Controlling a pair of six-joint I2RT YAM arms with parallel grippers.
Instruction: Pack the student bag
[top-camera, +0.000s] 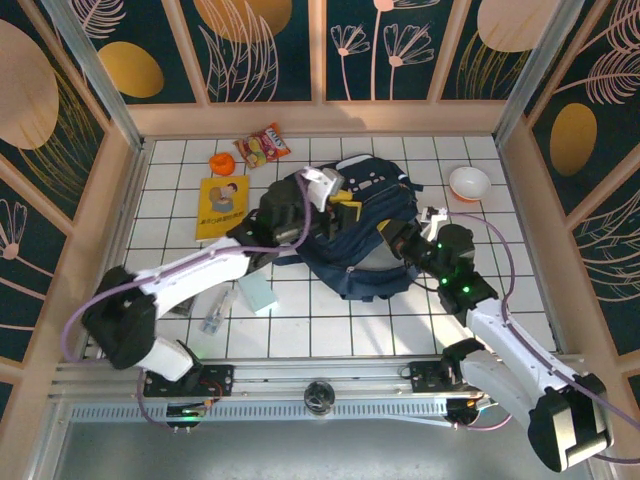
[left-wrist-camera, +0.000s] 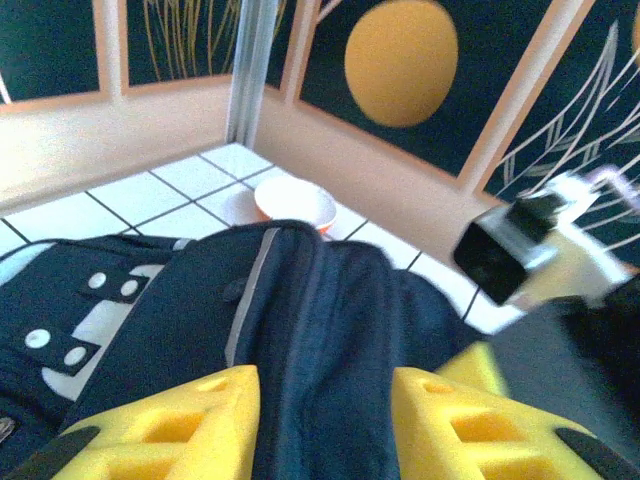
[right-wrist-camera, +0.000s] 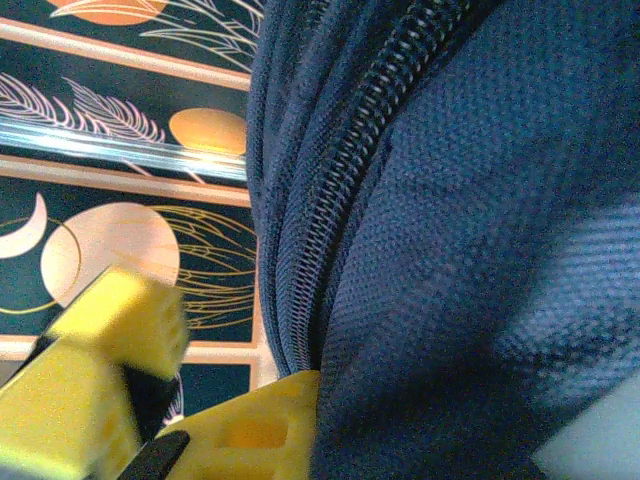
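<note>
While your left gripper (left-wrist-camera: 320, 392) hangs low over the student bag (top-camera: 365, 245), its two yellow fingers (left-wrist-camera: 165, 430) stand moderately apart, and a raised fold of navy fabric runs up between them without being pinched. Just left of those jaws you have the grey buckle patches (left-wrist-camera: 60, 345) with their pale rivets. Straight ahead of the jaws, past the bag's far edge, an orange-and-white bowl (left-wrist-camera: 295, 205) sits on the white tiled table (left-wrist-camera: 150, 195), close to the corner of the wall. Your right gripper (right-wrist-camera: 200, 390) is pressed up against the bag's side: the nearer finger lies touching the fabric just below the zipper (right-wrist-camera: 360, 170), which climbs away above and to the right of the jaws. The other finger (right-wrist-camera: 95, 385) is blurred, but these jaws are nearly closed; you cannot tell whether any cloth sits between them. From above, the bag lies in the middle of the table with one gripper at each flank, and a yellow booklet (top-camera: 222, 207) rests well behind your left jaws, beside the arm.
</note>
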